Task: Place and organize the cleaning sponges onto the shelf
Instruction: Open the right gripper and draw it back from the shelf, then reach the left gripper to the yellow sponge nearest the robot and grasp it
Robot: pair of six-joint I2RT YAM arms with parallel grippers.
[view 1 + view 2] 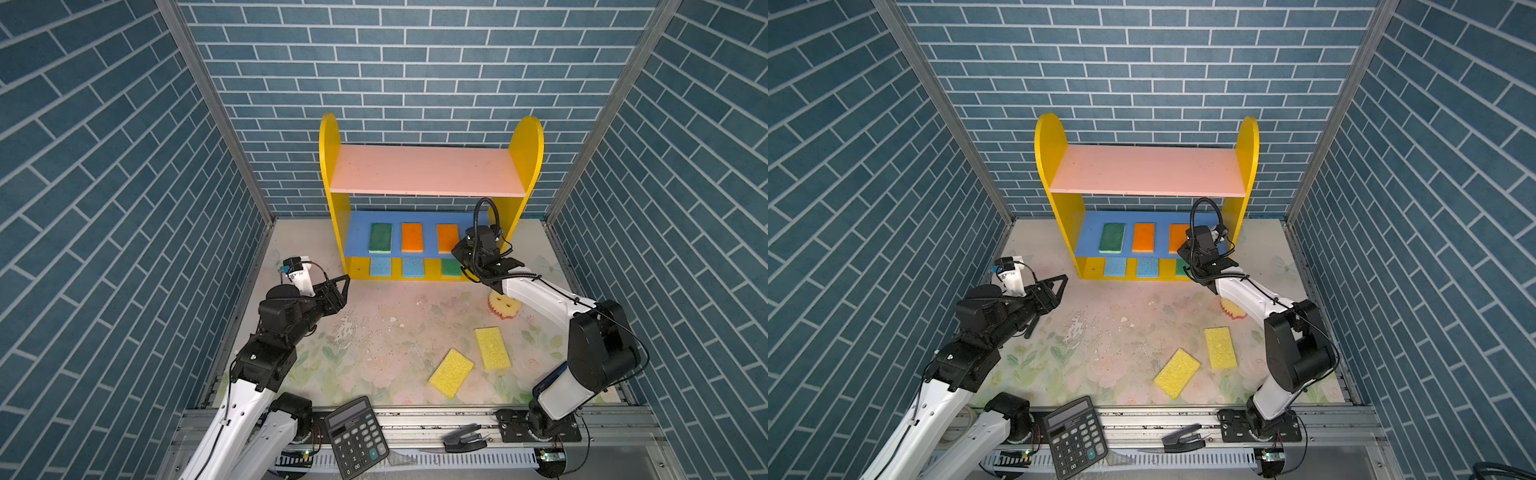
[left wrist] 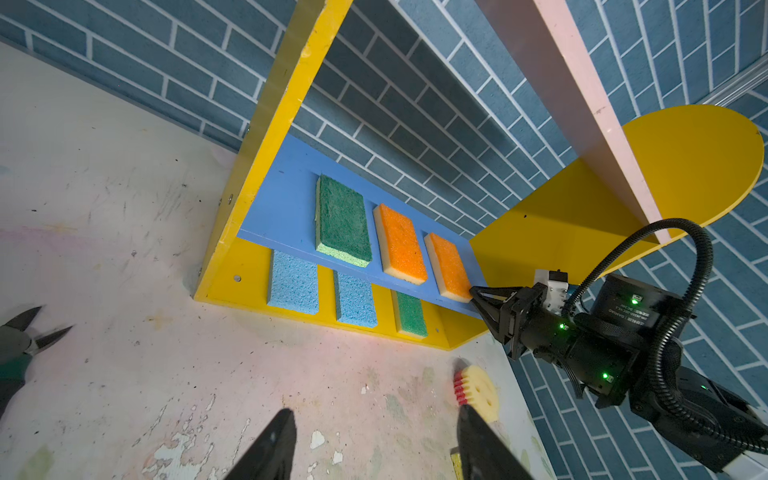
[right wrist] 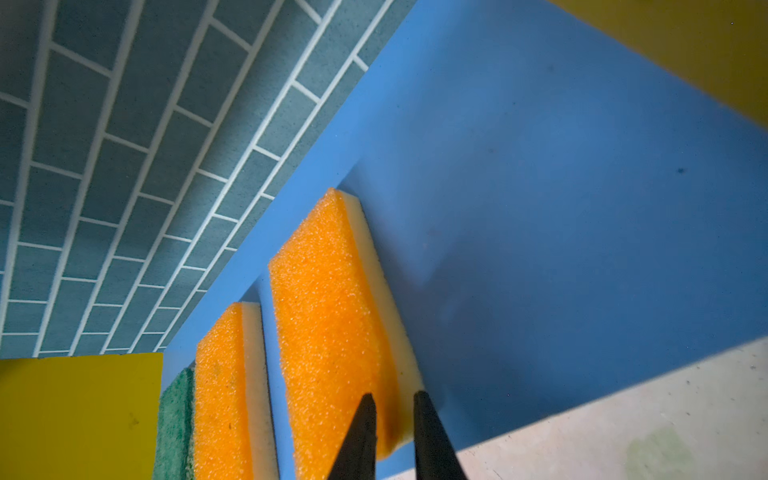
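Six sponges (image 1: 380, 237) sit on the shelf (image 1: 428, 170), three yellow sponges (image 1: 492, 348) wait around four o'clock; your left gripper (image 2: 374, 415) hangs open and empty, and I cannot tell whether your right gripper (image 3: 394, 395) grips the orange sponge (image 3: 328, 316).

in both top views the shelf (image 1: 430, 170) stands at the back centre of the table (image 1: 386, 332). on its middle board (image 1: 357, 232) the upper left sponge (image 1: 380, 237), upper middle sponge (image 1: 412, 237) and upper right sponge (image 1: 447, 237) lie side by side, and on its base (image 1: 357, 270), just below them in the frame, the lower left sponge (image 1: 380, 266), lower middle sponge (image 1: 413, 267) and lower right sponge (image 1: 451, 267) lie in a like row. in front of the shelf, right of centre, the seventh sponge (image 1: 505, 305) lies partly under the right arm (image 1: 536, 295), with the eighth sponge (image 1: 492, 348) below it and the ninth sponge (image 1: 451, 373) lower left of that, while the calculator (image 1: 356, 436) lies at bottom centre on the front rail (image 1: 415, 419).
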